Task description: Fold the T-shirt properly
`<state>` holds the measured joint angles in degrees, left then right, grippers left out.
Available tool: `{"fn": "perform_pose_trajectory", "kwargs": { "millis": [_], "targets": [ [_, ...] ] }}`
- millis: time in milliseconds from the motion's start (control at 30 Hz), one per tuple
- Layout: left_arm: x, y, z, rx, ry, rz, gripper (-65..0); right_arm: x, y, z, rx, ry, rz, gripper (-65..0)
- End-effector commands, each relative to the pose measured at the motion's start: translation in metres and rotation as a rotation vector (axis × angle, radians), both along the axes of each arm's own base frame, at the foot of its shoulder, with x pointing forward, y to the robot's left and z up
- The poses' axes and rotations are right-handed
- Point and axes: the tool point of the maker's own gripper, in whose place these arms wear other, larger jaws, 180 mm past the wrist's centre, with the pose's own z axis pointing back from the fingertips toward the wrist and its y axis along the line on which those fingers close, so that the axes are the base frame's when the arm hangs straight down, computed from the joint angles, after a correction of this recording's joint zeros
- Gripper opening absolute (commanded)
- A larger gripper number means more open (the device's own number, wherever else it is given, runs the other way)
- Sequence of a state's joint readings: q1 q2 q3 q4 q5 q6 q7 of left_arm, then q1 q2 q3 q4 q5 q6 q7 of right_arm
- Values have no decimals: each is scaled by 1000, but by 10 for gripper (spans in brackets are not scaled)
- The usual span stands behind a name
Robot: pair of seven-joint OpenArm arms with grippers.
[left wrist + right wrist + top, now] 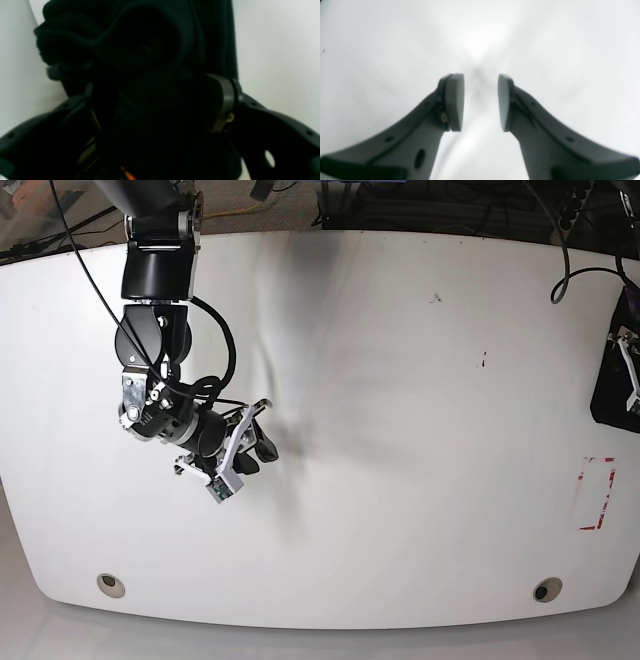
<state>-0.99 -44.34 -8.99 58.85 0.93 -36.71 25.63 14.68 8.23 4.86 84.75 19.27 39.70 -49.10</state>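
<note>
The T-shirt is a dark bunched mass of black cloth filling the left wrist view, with a sliver of orange print at the bottom. My left gripper has its jaws around this bunch, and one grey pad presses against the cloth. In the base view the T-shirt sits at the table's far right edge with the left gripper on it, mostly cut off. My right gripper is open over bare white table, nothing between its pads; in the base view the right gripper is at centre-left.
The white table stretches between the two arms. A red-taped rectangle marks its right side. Two round holes sit near the front edge. Cables run along the back edge.
</note>
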Motion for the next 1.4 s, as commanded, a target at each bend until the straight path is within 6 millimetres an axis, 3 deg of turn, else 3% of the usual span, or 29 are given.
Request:
{"fn": "perform_pose_trajectory", "kwargs": {
  "millis": [0,100,333,433,700,933,1033,1167,1367],
  "targets": [
    [23,-3,34,27,-95,-53,-172,10,1,21,18,-70,3,-447],
    [31,-15,47,34,-143,-87,-172,10,-1,20,15,-67,-1,-447],
    [62,-70,68,-59,-351,-70,-174,13,-17,17,-61,-110,-25,-447],
    [79,-105,83,-125,-514,-62,-174,15,-33,12,-146,-159,-57,-447],
    [93,-197,82,-356,-850,0,-172,15,-51,9,-226,-346,-132,-449],
    [74,-264,54,-458,-872,-6,-172,2,-74,10,-186,-456,-250,-449],
    [55,-293,39,-508,-860,-30,-172,-11,-79,1,-178,-460,-278,-449],
    [28,-318,23,-543,-819,-51,-172,-32,-79,-13,-121,-436,-298,-449],
    [-21,-336,13,-577,-748,-40,-172,-75,-96,-38,-39,-344,-333,-449]
  ]
}}
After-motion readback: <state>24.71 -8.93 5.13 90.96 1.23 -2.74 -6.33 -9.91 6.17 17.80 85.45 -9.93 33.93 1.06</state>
